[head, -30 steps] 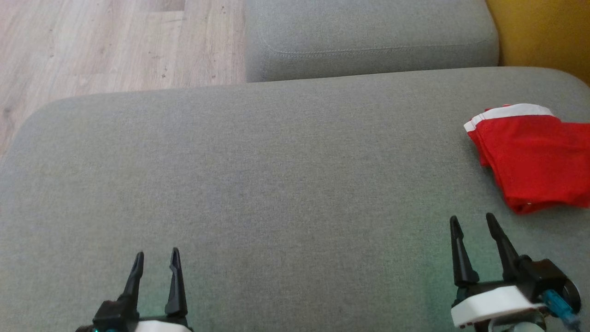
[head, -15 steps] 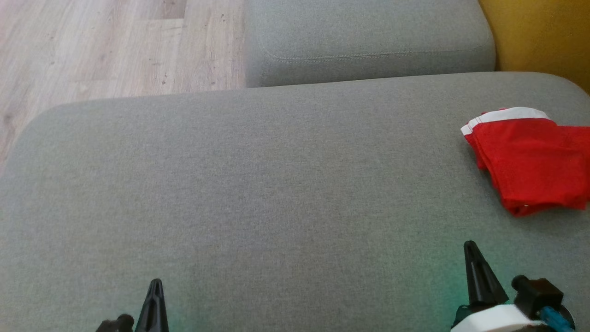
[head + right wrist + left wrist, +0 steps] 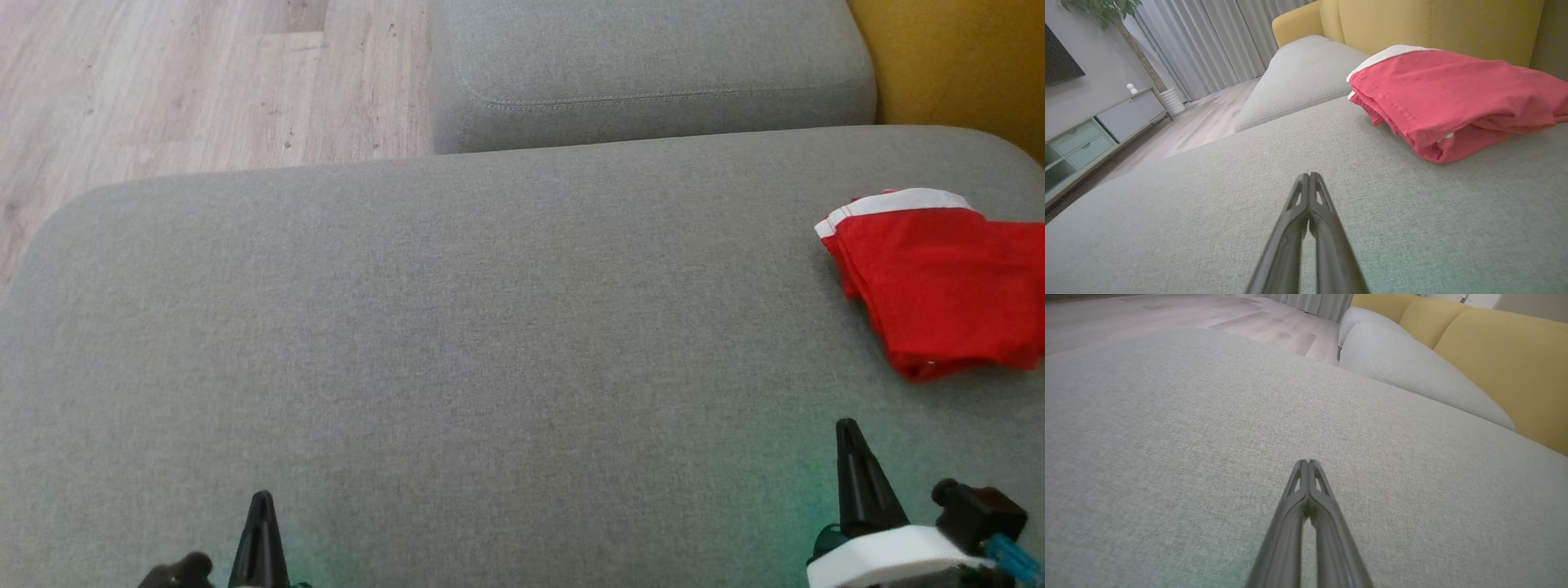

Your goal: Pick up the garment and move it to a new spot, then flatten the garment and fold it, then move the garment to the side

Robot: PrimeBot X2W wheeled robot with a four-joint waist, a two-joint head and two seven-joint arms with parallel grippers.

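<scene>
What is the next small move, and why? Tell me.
Probably draw both arms back to rest: the red garment already looks folded at the right side of the grey cushion, and the left gripper and right gripper are shut, empty, clear of it.

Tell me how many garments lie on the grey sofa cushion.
1. The folded red fabric garment with a white band lies at the right side of the large grey fabric cushion, ahead of the right tool. The head view's edge cuts it off.
</scene>
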